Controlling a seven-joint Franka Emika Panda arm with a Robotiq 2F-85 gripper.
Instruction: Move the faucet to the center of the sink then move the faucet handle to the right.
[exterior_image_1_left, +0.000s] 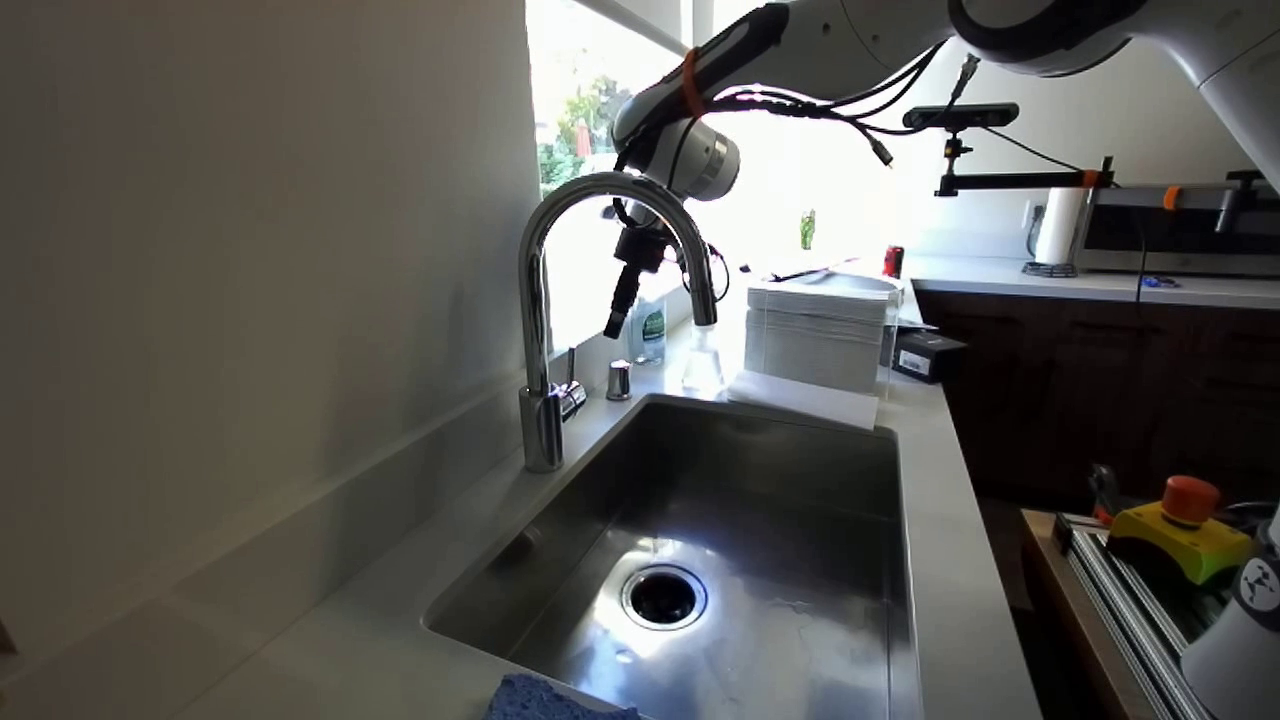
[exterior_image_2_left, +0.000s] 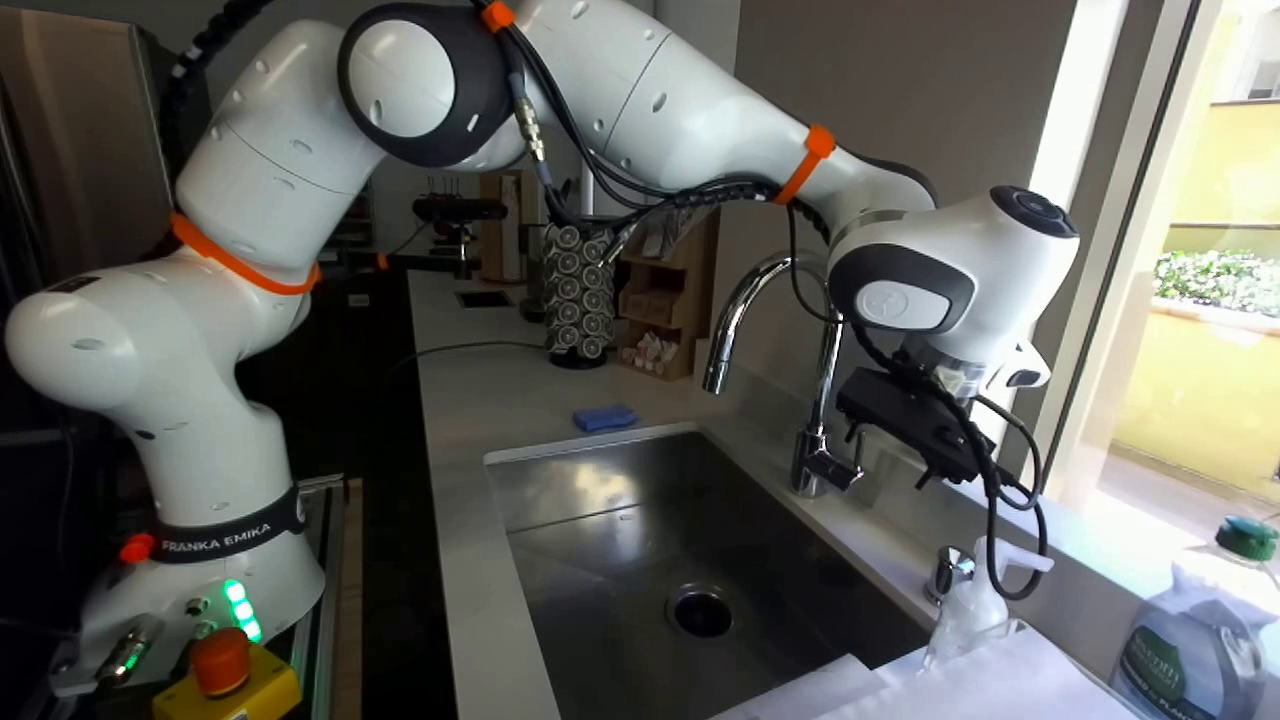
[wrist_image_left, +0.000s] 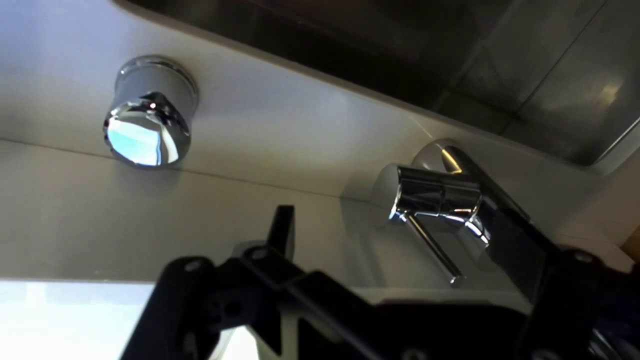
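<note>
Black gripper (wrist_image_left: 397, 218) nearest in the wrist view: jaws wide apart, nothing held, probably so you can straddle or nudge the chrome faucet handle (wrist_image_left: 432, 249) framed between them. It juts from the side of the gooseneck faucet (exterior_image_1_left: 534, 320). Spout (exterior_image_2_left: 715, 372) arches toward the sink (exterior_image_1_left: 800, 550), likely to pour inside; centred or not, you can't tell. In the exterior views: blue sponge (exterior_image_2_left: 605, 417) just beside the sink, presumably handy for washing-up.

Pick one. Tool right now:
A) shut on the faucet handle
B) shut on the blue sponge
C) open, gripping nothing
C: in the wrist view the tool has its fingers wide apart, and the faucet handle is not clamped.
</note>
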